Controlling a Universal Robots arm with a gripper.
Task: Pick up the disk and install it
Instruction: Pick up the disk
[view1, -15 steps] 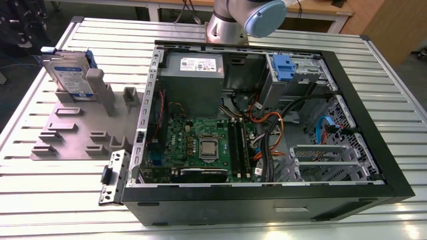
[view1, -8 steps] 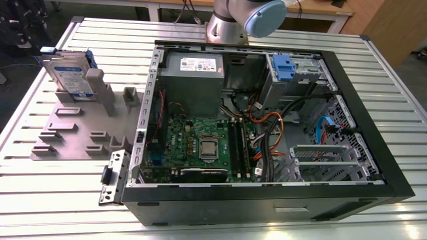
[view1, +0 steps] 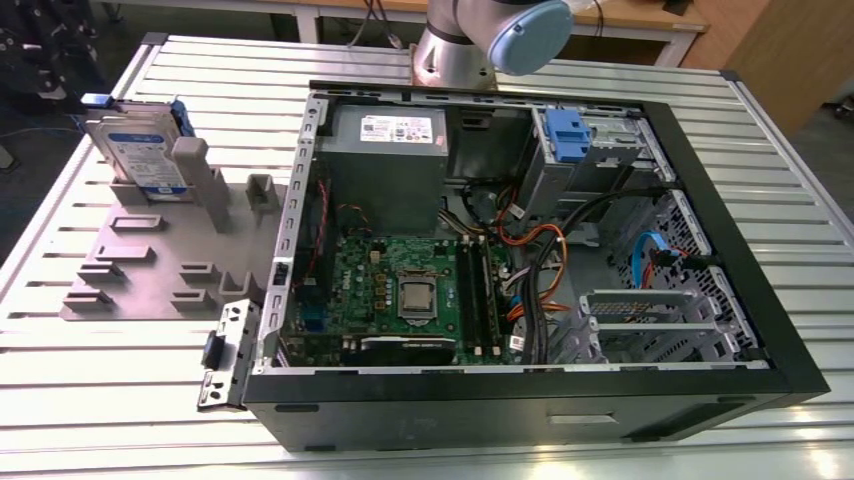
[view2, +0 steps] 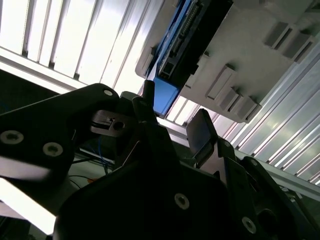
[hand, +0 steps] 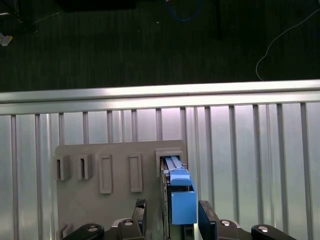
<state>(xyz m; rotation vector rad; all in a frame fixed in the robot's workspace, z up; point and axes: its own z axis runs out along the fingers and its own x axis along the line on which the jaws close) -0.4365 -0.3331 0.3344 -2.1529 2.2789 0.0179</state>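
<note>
The disk (view1: 134, 150) stands on edge in a slot of a grey holder plate (view1: 147, 270) at the exterior view's left, its white-and-blue label facing out and blue frame along its edges. In both wrist views I look along the disk's blue end (hand: 182, 202) (view2: 164, 96). My gripper (hand: 172, 216) (view2: 172, 117) is open, with one black finger (hand: 140, 210) on each side of that blue end in the picture. The fingers do not touch the disk, and nothing is held.
An open computer case (view1: 534, 395) lies on the slatted metal table (view1: 107, 370), right of the holder. Inside are a motherboard (view1: 400, 290), a grey power supply box (view1: 387, 160), cables, and a drive bay with a bare blue bracket (view1: 567, 135). The arm's base (view1: 461, 45) stands behind the case.
</note>
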